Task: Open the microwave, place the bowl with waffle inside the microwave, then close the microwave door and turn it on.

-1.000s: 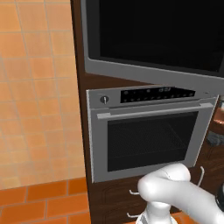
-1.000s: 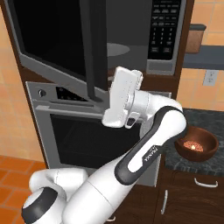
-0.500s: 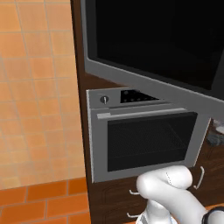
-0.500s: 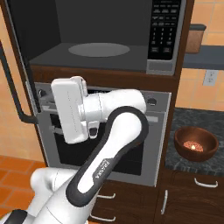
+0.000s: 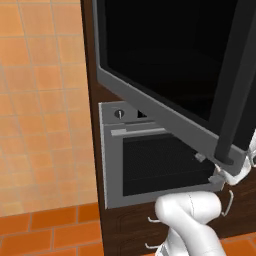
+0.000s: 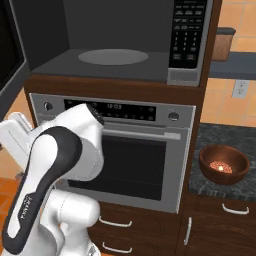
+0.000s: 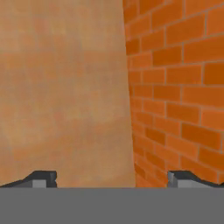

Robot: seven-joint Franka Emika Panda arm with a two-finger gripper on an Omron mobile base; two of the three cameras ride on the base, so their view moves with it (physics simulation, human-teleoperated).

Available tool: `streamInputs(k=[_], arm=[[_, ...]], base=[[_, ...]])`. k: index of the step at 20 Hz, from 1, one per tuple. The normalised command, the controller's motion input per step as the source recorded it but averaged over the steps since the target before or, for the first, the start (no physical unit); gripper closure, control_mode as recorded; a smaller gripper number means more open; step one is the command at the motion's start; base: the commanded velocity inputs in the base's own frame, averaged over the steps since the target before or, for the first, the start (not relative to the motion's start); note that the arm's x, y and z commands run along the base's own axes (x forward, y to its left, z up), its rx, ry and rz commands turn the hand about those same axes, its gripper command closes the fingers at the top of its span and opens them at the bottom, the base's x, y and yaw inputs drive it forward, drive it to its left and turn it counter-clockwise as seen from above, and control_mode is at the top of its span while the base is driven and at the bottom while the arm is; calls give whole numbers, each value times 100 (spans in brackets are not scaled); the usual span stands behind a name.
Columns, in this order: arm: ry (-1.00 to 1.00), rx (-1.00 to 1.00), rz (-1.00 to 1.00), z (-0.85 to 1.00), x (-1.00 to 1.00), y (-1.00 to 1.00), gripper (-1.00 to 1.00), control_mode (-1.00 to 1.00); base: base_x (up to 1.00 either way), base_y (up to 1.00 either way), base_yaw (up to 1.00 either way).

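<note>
Kitchen wall unit: one microwave [image 6: 125, 45] above one oven [image 6: 150, 150].
Microwave door [image 5: 170, 85] swung wide; one bowl [image 6: 224, 164] on the table [image 6: 210, 185]; fingers [image 7: 43, 178] spread apart, empty.

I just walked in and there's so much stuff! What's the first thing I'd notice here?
The microwave door, a big black glass panel with a dark bar handle, hangs swung wide open in the left base view. Behind it the microwave gapes, with a round turntable plate on its floor. Lower right on the dark counter sits a brown bowl, beside the silver oven.
</note>
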Motion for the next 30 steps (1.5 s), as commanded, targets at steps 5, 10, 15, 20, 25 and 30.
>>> streamInputs(k=[5, 10, 15, 20, 25, 30], arm=[[4, -29, -42, -20, 45, 71, -100, -100], [3, -4, -47, -63, 20, -83, -100, -100], [0, 0, -43, -61, 9, -100, -100, -100], [4, 0, -37, -14, 68, -100, -100, -100], [5, 0, -31, 0, 98, -100, -100, -100], [1, 0, -29, 0, 54, -100, -100, -100]], base=[[0, 0, 0], [0, 0, 0], [0, 0, 0], [0, 0, 0], [0, 0, 0], [0, 0, 0]])
